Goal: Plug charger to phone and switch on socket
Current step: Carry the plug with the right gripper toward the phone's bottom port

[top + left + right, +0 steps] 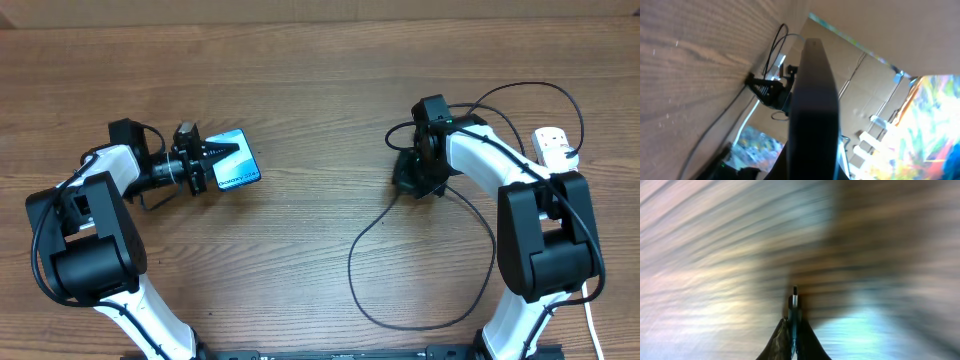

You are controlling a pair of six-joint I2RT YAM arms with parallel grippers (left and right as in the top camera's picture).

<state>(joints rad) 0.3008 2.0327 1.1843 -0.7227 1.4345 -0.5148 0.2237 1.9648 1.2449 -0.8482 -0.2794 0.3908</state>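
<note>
The phone [240, 168], light blue screen up, is tilted off the table at the left, held at one long side by my left gripper [213, 158], which is shut on it. In the left wrist view the phone [812, 100] shows edge-on as a dark slab. My right gripper [413, 180] is low over the table right of centre, shut on the charger's plug tip [794, 299], which points at the wood. The charger's black cable [352, 262] loops across the front of the table. The white socket [553, 146] lies at the far right, partly hidden by my right arm.
The right arm [767, 90] and a stretch of cable show far off in the left wrist view. The right wrist view is blurred wood. A cardboard wall stands beyond the table's far edge.
</note>
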